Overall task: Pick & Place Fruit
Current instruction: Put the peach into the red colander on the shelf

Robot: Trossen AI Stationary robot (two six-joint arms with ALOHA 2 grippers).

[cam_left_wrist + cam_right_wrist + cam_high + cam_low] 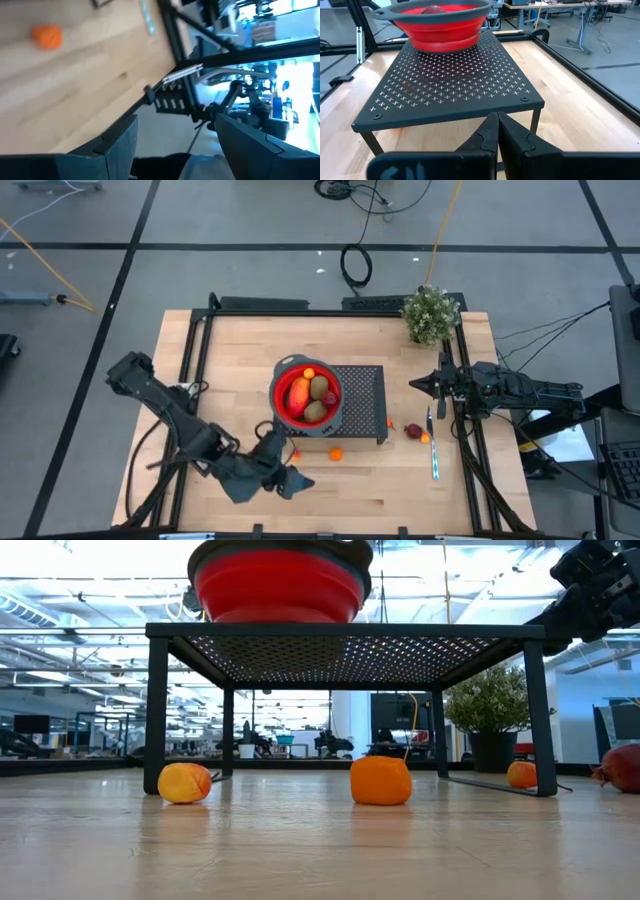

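several fruit (310,394) pieces are sitting in the red bowl (281,402) at frame centre; orange balls (335,452) are waiting below it. i'm holding the left gripper (296,482) wide and empty at lower centre, ready to pick. right gripper (418,385) is parked pinched closed, centre right.
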